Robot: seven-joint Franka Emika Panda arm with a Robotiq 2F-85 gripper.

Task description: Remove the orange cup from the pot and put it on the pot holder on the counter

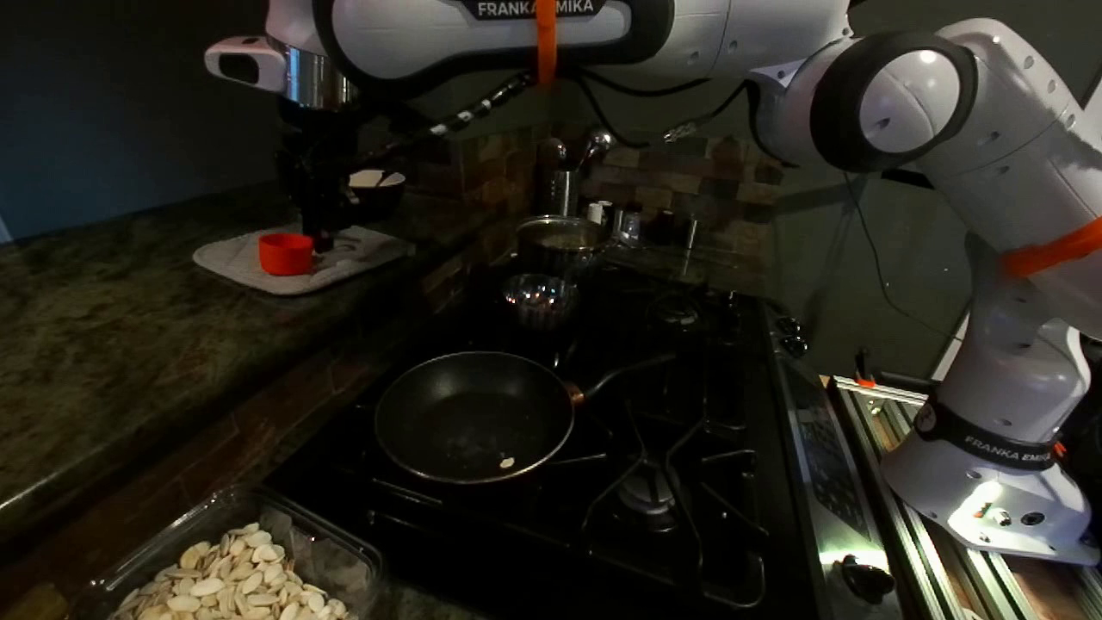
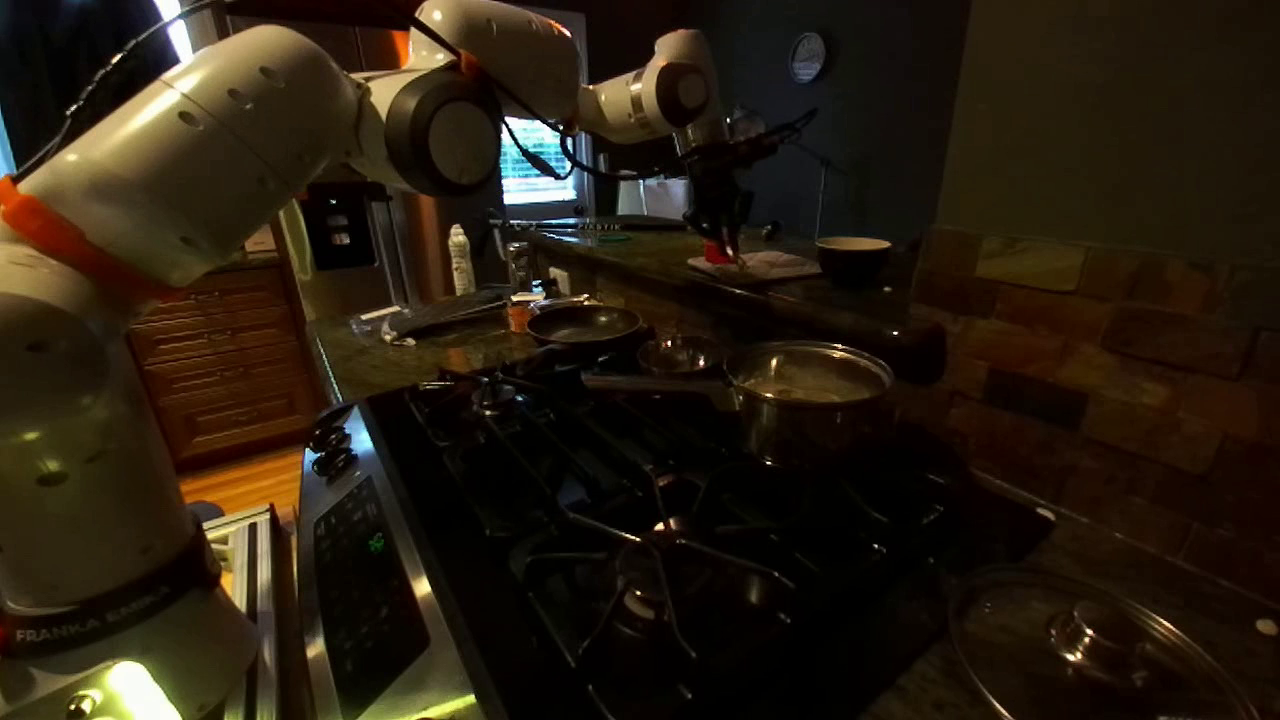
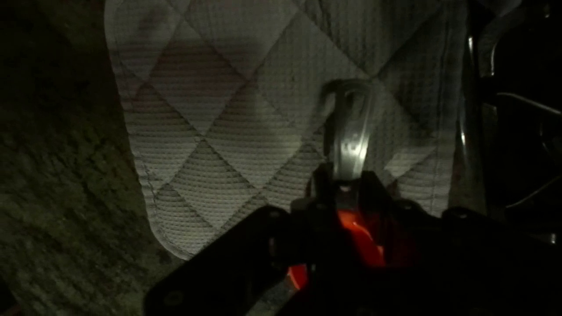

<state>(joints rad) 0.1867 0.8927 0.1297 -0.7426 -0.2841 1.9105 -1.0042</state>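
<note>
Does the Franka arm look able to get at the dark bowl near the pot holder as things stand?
Probably not yet: its gripper seems closed on the shiny handle of the orange cup. With that released, the bowl looks open to approach from above.

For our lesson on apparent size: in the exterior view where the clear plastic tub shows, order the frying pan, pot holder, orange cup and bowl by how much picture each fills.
1. Frying pan
2. Pot holder
3. Orange cup and bowl, unranked: they look alike, and the bowl's dark body is hard to make out.
</note>
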